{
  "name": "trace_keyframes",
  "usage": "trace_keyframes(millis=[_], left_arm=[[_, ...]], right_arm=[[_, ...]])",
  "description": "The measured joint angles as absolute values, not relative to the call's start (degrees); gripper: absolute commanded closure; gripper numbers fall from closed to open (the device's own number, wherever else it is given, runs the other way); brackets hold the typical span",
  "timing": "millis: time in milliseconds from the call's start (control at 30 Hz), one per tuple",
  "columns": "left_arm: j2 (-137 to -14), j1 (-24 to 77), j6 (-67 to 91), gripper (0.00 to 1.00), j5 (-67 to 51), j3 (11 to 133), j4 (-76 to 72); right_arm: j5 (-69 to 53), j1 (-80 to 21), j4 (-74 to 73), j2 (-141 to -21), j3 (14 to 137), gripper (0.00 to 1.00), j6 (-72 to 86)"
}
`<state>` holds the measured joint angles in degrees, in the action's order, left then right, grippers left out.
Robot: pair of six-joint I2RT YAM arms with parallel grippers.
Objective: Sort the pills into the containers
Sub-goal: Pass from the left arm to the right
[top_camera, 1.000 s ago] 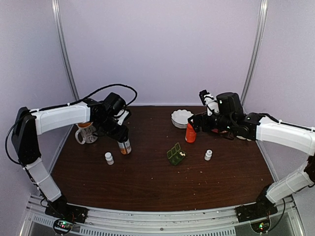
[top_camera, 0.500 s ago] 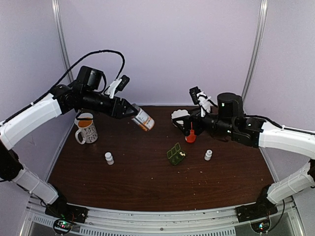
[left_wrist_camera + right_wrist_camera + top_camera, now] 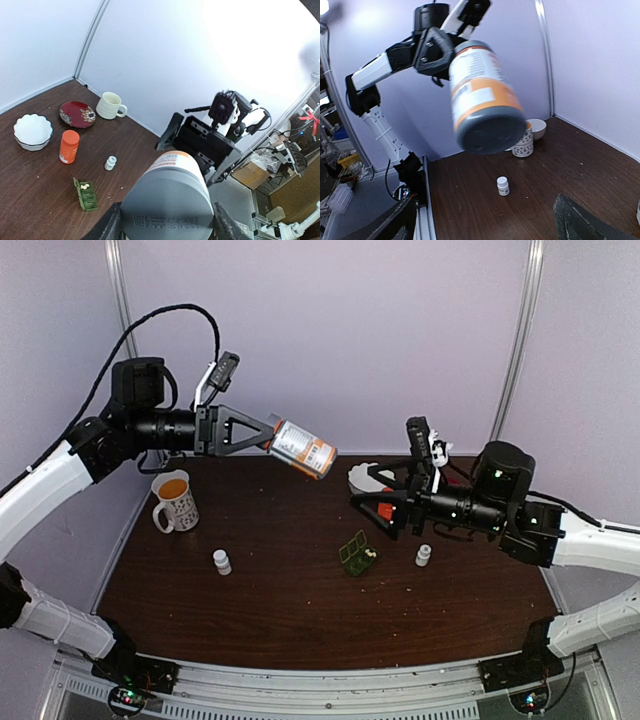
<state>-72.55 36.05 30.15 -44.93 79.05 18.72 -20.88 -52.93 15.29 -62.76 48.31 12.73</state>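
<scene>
Pill box (image 3: pixel 356 554), dark green, three cells in a short strip, lids hinged open. Lies flat on desk (image 3: pixel 280 610), right of centre, between left white bottle (image 3: pixel 222 561) and right white bottle (image 3: pixel 423 555), much nearer the latter. Sets long axis diagonally, near-left to far-right in top view. Holds pills (image 3: pixel 369 554), whitish specks, in end cell at far-right; too small to count.

Left fingers (image 3: pixel 268 433), high above rear-left of desk, part-spread and clamped on labelled bottle (image 3: pixel 303 449), white with orange band. Carry it close to level, long axis left to right, free end dipped slightly and aimed at right fingers.

Right fingers (image 3: pixel 372 508), spread wide, gripping nothing. Hover above desk, beyond pill box in top view, tips pointing left toward labelled bottle.

Also on desk: orange bottle (image 3: pixel 69 146), upright near scalloped bowl (image 3: pixel 32 132); patterned mug (image 3: pixel 175 502); red plate (image 3: pixel 77 112); cream mug (image 3: pixel 111 105).
</scene>
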Motion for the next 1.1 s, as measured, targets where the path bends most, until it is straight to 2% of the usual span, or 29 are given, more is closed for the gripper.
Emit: trace_keyframes(millis=[167,400,700,867,967,1100], left_arm=[[-72.6,36.1,34.2,0.74,-48.8,78.1,14.6],[-72.5,36.1,36.2,0.74,-50.4,77.1,12.2],[-72.5,36.2,36.6,0.74,-51.4,76.3,11.8],[-72.6,36.2,36.6,0.74,-52.1,76.3,11.6],[-72.5,36.2,36.6,0.74,-52.5,76.3,11.6],[-72.6,36.2,36.5,0.74,-52.7,76.3,11.6]], right_arm=[[-20.9,-58.3,17.8,-63.3,48.4,0.00,7.6],[-16.4,-58.7,21.3,-67.3,50.6,0.01,4.5],[-17.2,-58.9,22.0,-70.8,56.9,0.22,0.8],[-17.8,-59.0,21.6,-72.2,58.7,0.16,-0.4],[-17.8,-59.3,21.5,-73.0,58.9,0.23,-1.2],[-18.0,-59.8,21.1,-74.1,58.9,0.45,-1.7]])
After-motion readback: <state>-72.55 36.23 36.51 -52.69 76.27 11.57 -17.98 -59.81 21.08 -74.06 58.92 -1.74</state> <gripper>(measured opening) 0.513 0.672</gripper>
